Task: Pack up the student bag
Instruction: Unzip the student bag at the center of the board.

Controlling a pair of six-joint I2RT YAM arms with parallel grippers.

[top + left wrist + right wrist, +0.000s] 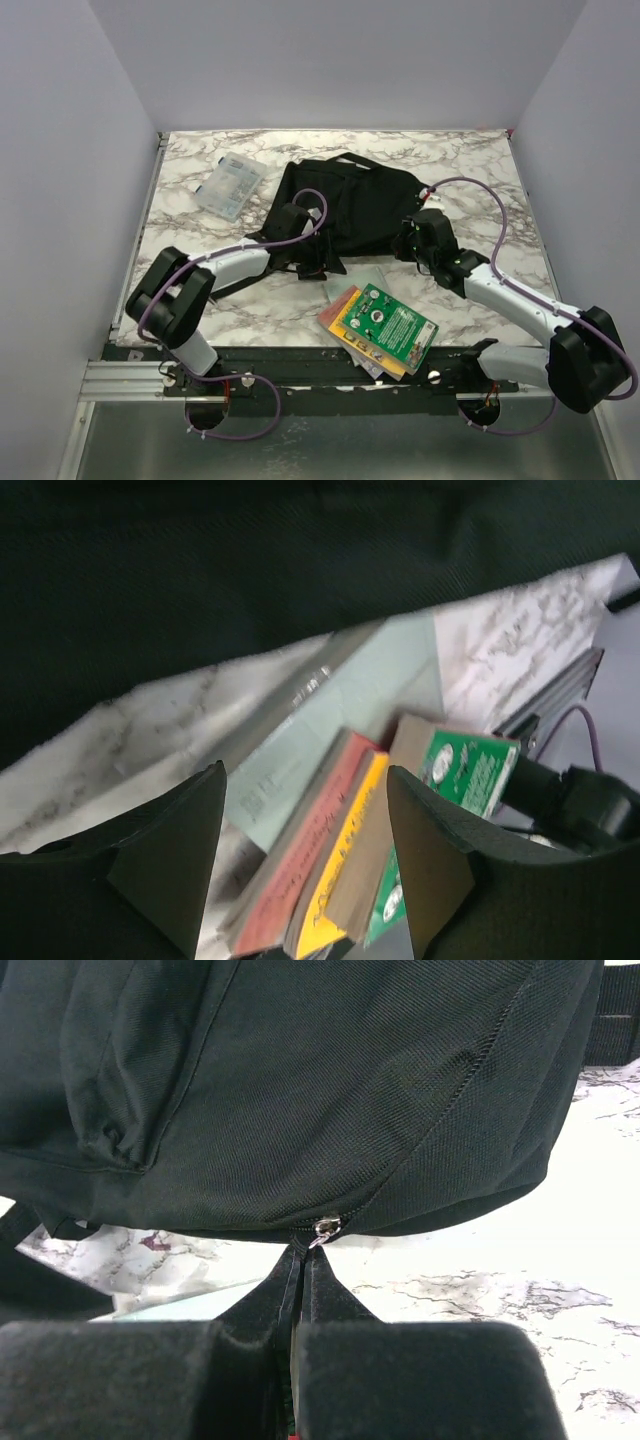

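Slipping off the student bag (300, 1090) zipper pull (322, 1228) is risked: right gripper (300, 1258) is pinched shut there, left gripper (305, 780) is spread, empty.

Student bag (350, 205) centre; plastic case (231, 186) to its left; book stack (380, 328) in front.

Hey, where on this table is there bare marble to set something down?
Bare marble: the far right, between the backpack and the table edge, though a purple cable loops over it; and the near left, bordered by the left arm, the stack of books and the near edge. Crowded: the middle, where both arms meet the backpack beyond the books.
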